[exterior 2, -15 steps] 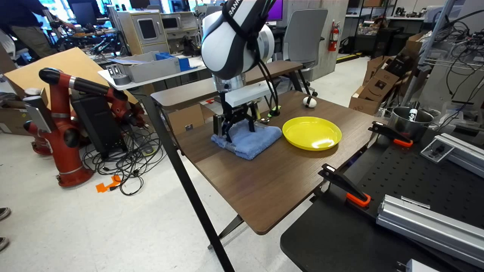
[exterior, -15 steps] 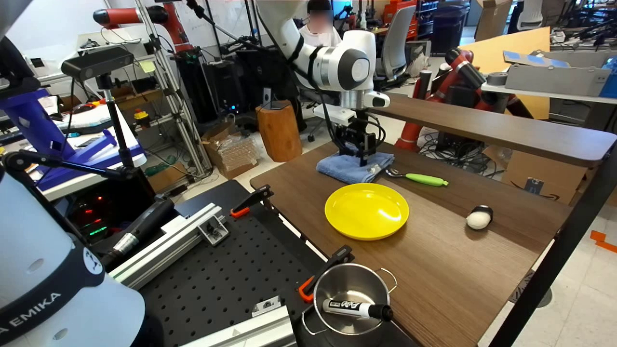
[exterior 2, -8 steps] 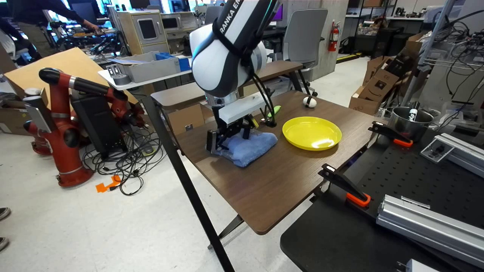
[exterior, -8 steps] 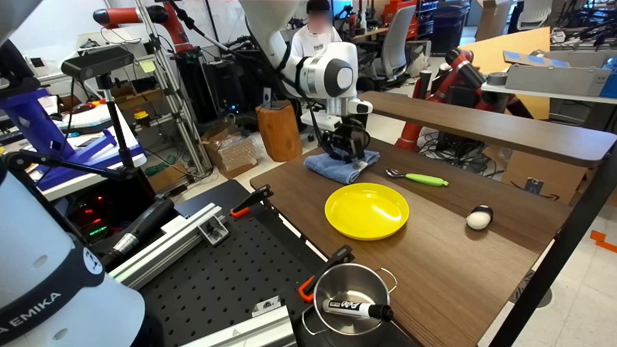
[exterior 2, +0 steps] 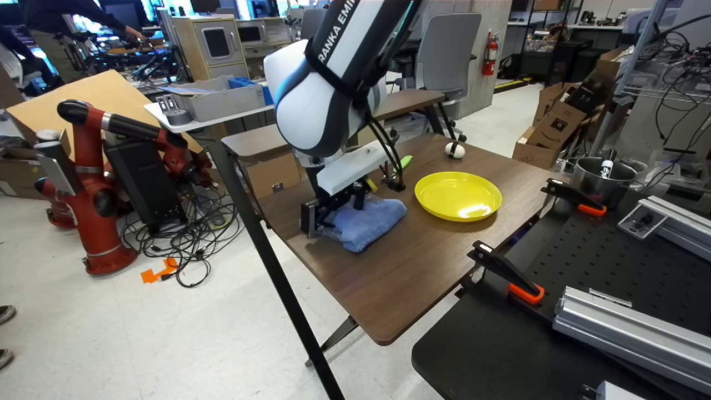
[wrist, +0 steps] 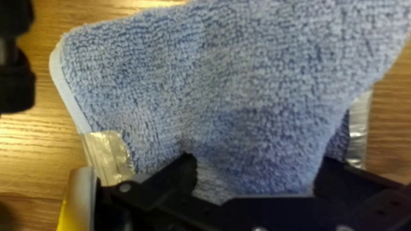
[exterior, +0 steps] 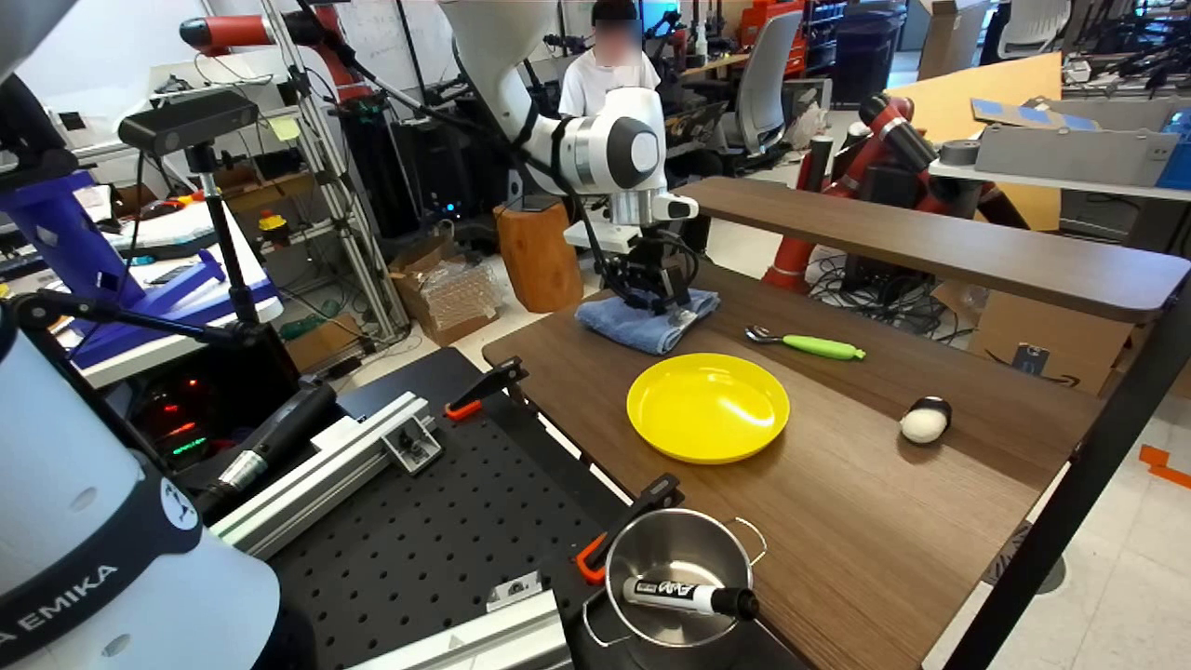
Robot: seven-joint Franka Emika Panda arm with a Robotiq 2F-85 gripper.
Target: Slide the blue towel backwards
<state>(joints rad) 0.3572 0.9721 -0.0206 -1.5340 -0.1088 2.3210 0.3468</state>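
The blue towel (exterior: 616, 326) lies folded on the brown table, beyond the yellow plate in an exterior view (exterior 2: 373, 222). It fills most of the wrist view (wrist: 224, 80), with a pale hem and a shiny tape-like strip at its left edge. My gripper (exterior: 659, 305) is tilted and low on the towel, also in an exterior view (exterior 2: 335, 214). In the wrist view its black fingers (wrist: 255, 162) are wide apart, with towel cloth between them. The fingertips touch the towel; part of it is hidden under the gripper.
The yellow plate (exterior: 707, 408) lies close to the towel. A green-handled utensil (exterior: 819, 347) and a white-and-black ball (exterior: 925, 421) are on the table. A metal pot (exterior: 679, 577) holds a marker (exterior: 675, 594). A raised brown shelf (exterior: 930, 242) runs along one side.
The gripper and towel have moved together, leftward in one exterior picture and toward the lower left in the other. The gripper has tilted. The gap between towel and green utensil has grown.
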